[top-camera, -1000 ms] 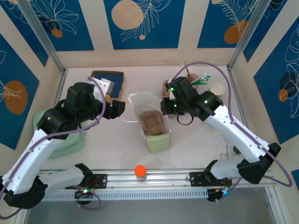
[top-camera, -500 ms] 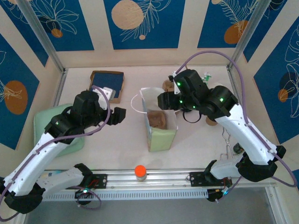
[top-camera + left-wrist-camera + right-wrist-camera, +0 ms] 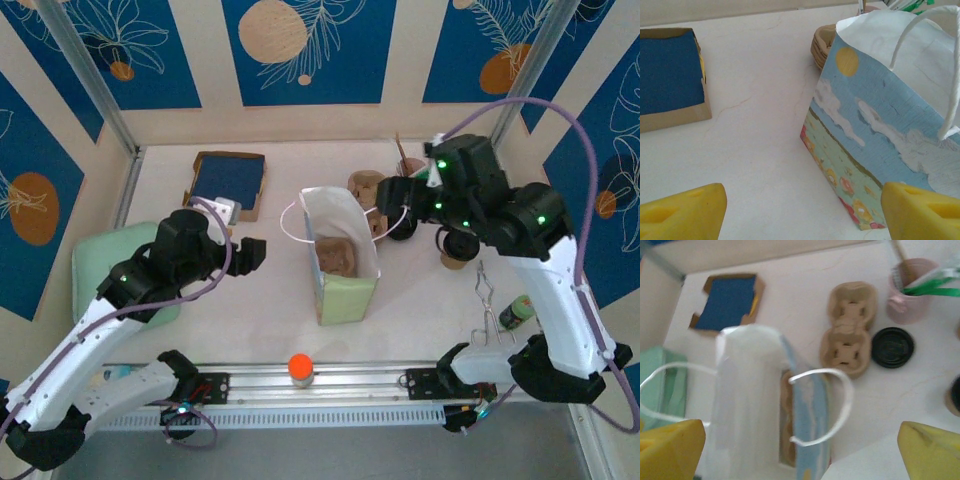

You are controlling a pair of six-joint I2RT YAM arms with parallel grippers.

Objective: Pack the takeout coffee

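Top external: paper bag (image 3: 348, 298) stands mid-table, cup carrier (image 3: 338, 257) inside. Left gripper (image 3: 252, 252) at bag's 9 o'clock, jaws wide, empty. Right gripper (image 3: 388, 206) at its 2 o'clock, jaws wide too, empty.

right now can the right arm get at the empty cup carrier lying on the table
Probably yes: the right gripper is open by the bag, and the cup carrier lies bare beside it, nothing on top.
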